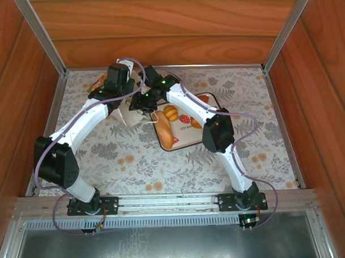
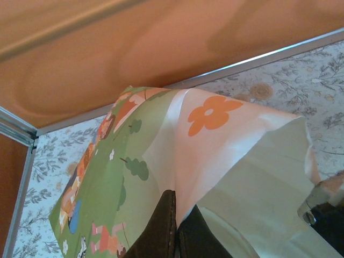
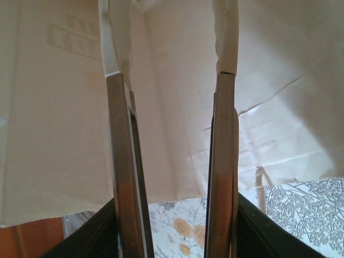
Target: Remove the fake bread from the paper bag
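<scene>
R gripper (image 3: 169,43): fingers apart, nothing betw. them, inside bag (image 3: 64,134). L gripper (image 2: 173,228): pinched on bag rim, mouth open. Bread (image 1: 166,134) on tray (image 1: 190,141), beside bag; any left inside: cannot tell. Risk: R closes on paper, tears or drags bag from L pinch. Room: paper close both sides, rear wall (image 1: 158,50) near; exit free twd tray.

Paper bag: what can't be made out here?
- Bag contents: top view, both arms cover the paper bag. Right wrist view, the open right claw faces bare paper wall, bottom out of sight.
- Bag base: left wrist view, cut off by the bottom edge, below the left claw pinching it.
- Bread count on the tray: top view, the right arm overlaps it.
</scene>
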